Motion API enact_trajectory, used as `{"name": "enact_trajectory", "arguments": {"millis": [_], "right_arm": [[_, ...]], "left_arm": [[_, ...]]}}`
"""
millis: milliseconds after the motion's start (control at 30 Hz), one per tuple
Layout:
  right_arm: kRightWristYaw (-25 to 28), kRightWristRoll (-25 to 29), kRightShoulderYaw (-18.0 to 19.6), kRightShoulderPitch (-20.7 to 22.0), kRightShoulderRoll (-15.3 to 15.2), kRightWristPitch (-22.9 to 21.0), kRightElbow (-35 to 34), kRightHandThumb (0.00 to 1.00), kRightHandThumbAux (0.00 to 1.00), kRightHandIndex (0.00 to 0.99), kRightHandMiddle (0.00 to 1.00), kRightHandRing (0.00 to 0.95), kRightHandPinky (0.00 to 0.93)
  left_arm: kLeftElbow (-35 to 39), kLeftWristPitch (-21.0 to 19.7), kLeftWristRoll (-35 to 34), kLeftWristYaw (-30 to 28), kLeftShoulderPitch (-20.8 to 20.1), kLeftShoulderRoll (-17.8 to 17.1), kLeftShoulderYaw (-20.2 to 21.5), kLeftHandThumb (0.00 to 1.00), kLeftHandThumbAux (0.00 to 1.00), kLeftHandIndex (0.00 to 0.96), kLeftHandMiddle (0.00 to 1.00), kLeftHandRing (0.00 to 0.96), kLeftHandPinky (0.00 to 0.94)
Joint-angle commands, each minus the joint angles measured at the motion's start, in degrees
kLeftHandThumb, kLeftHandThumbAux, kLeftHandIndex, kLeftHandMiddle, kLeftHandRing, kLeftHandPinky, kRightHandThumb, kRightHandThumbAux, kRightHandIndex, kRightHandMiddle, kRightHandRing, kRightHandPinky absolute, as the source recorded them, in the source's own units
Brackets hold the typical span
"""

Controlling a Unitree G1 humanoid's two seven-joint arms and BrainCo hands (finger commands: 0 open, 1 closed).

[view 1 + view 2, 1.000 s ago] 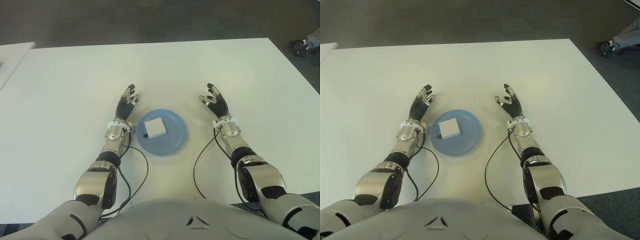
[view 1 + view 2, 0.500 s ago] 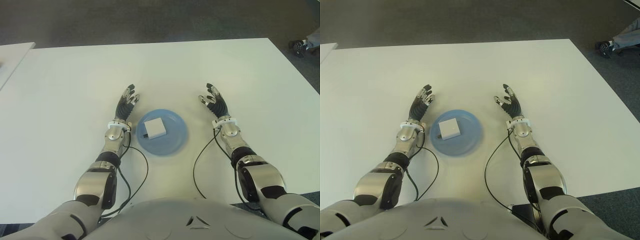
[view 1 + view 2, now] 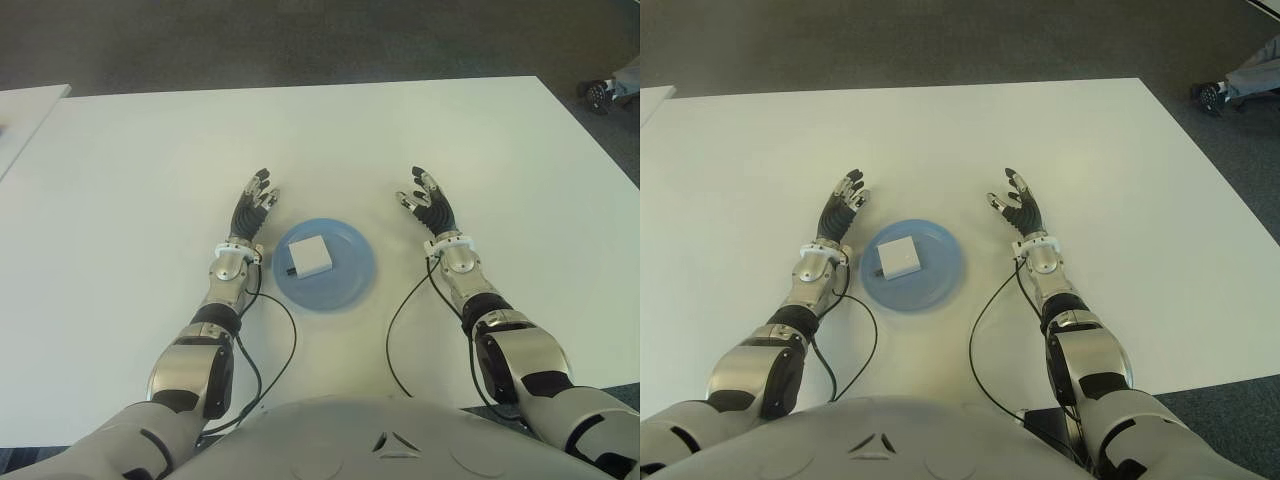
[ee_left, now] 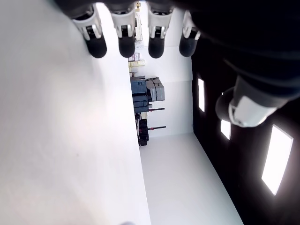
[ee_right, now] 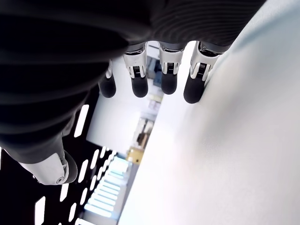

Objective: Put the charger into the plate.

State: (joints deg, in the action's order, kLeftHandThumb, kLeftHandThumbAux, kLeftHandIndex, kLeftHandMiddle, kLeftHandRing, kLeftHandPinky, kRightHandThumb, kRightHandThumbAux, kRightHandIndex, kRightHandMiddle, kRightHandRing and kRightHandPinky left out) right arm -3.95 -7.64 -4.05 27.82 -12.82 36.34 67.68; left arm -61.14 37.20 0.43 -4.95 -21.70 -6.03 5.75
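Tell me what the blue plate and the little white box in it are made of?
The plate looks like plastic: one even light blue with a smooth, dull surface, though glazed ceramic can't be ruled out. The charger lying in it looks like hard white plastic, a smooth block with rounded corners and a small dark part at one edge. Both sit on the white table, between the two open robot hands.

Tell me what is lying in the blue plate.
A white charger lies in the blue plate, left of its middle. The plate under the charger is mostly bare. Both hands are open and empty: left hand left of the plate, right hand to its right.
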Motion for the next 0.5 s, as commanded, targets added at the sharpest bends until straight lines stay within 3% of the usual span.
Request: {"name": "enact_trajectory", "arguments": {"millis": [33,500], "right_arm": [[3.3,-2.3,-2.0,-5.2,2.6,-6.9,5.6,0.189,0.611,0.000,0.025,0.036,0.080],[3.5,-2.2,-1.9,-4.8,2.8,-7.1,5.9,0.211,0.628,0.000,0.029,0.041,0.089]], "left_arm": [[-1.1,-2.4,-0.4,-0.8,1.7,0.2,0.0,0.050,0.531,0.000,0.000,0.000,0.000],[-1.2,-3.3,-1.4,-1.2,1.3,0.3,0.3,0.058,0.523,0.000,0.000,0.000,0.000]]}}
